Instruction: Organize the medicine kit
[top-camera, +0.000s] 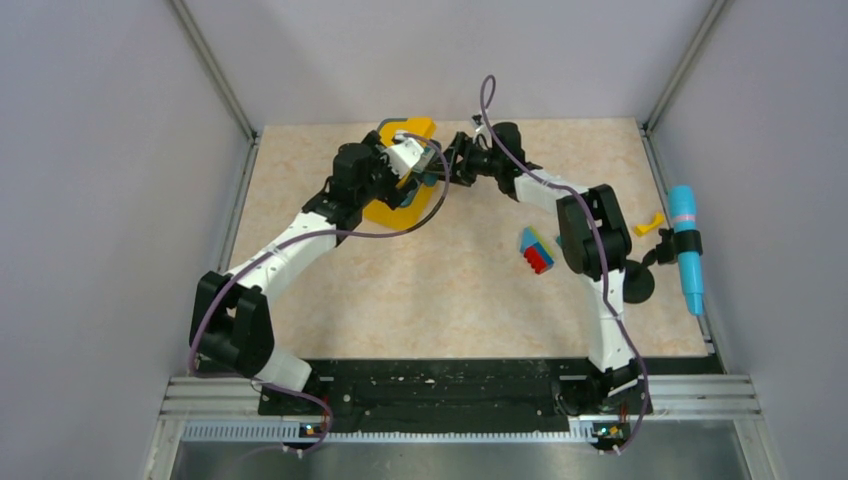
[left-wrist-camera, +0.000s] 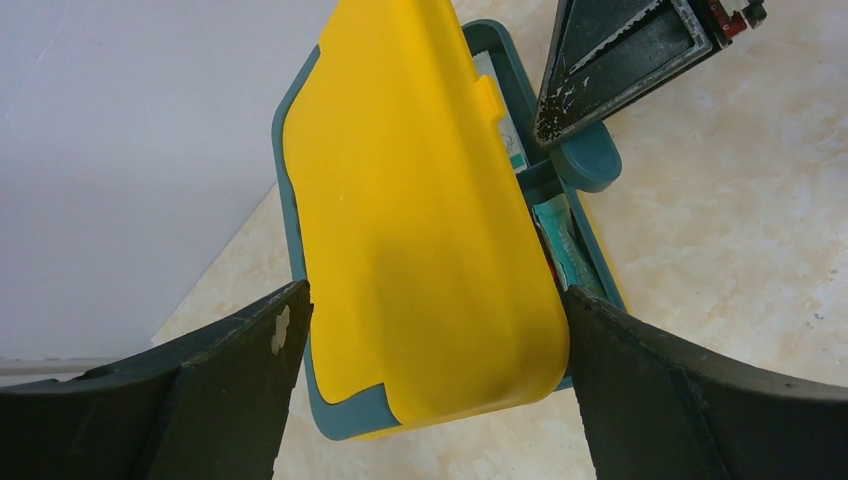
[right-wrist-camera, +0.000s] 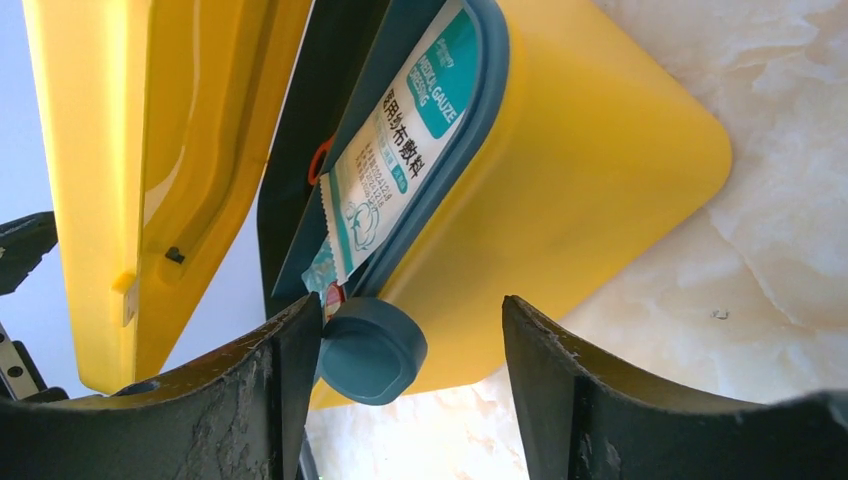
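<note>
At the far middle of the counter (top-camera: 450, 300), the yellow medicine kit (top-camera: 392, 212) sits with its lid (left-wrist-camera: 420, 220) swung partly up and a gauze dressing packet (right-wrist-camera: 395, 150) lying inside the teal rim of its base. The left gripper (left-wrist-camera: 435, 300) is spread wide, straddling the lid. The right gripper (right-wrist-camera: 410, 310) is open too, clamping nothing, with one finger just beside the round teal latch (right-wrist-camera: 370, 350).

The medicine kit (left-wrist-camera: 420, 230) looks like smooth, glossy plastic; my fingers (right-wrist-camera: 620, 400) are matt black (scuffed, rough-edged).
</note>
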